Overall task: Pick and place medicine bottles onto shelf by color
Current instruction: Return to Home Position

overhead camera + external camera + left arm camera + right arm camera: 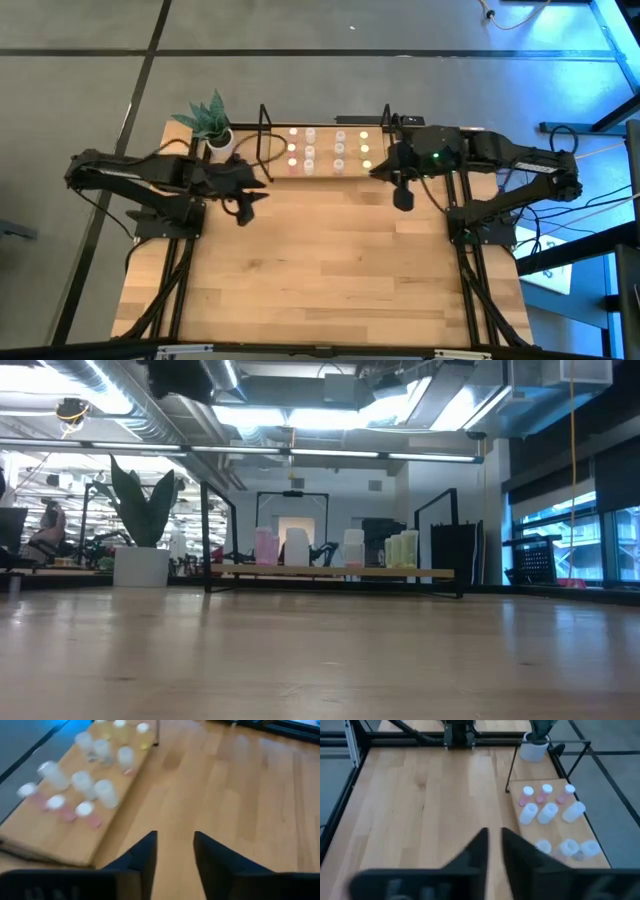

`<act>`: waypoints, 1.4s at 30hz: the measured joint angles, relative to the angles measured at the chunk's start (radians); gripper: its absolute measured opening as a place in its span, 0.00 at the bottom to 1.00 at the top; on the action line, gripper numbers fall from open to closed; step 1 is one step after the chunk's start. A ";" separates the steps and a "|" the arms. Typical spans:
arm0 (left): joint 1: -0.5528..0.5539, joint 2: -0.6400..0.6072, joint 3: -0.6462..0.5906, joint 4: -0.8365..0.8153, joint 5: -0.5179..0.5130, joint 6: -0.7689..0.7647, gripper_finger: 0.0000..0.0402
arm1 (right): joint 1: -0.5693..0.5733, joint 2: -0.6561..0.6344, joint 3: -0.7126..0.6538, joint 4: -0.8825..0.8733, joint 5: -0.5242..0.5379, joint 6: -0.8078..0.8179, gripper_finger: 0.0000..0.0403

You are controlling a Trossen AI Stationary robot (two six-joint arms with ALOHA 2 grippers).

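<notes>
The shelf (325, 165) stands at the table's far edge, a light-wood board in a black rod frame. Several medicine bottles stand on it in rows: pink bottles (292, 150) at the left, white tops (324, 149) in the middle, yellow-green bottles (365, 150) at the right. They also show in the low view (297, 547). My left gripper (245, 207) hovers near the shelf's left end, open and empty; its fingers show in the left wrist view (175, 851). My right gripper (402, 196) hovers near the shelf's right end, fingers a narrow gap apart and empty (494, 845).
A white pot with a green plant (217, 133) stands at the far left beside the shelf. The shelf's upright black posts (264, 125) rise at its ends. Bare wooden tabletop (320, 270) stretches from the shelf toward the near edge.
</notes>
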 joint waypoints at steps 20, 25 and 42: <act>-0.002 -0.629 -0.183 -0.094 -0.104 -0.060 0.01 | -0.002 -0.621 -0.542 0.336 -0.021 0.131 0.01; -0.002 -0.809 -0.316 0.030 -0.103 -0.044 0.01 | -0.002 -0.792 -0.673 0.405 -0.038 0.185 0.01; -0.001 -0.982 -0.546 0.392 -0.053 0.075 0.00 | -0.003 -1.234 -1.073 0.721 0.000 0.207 0.00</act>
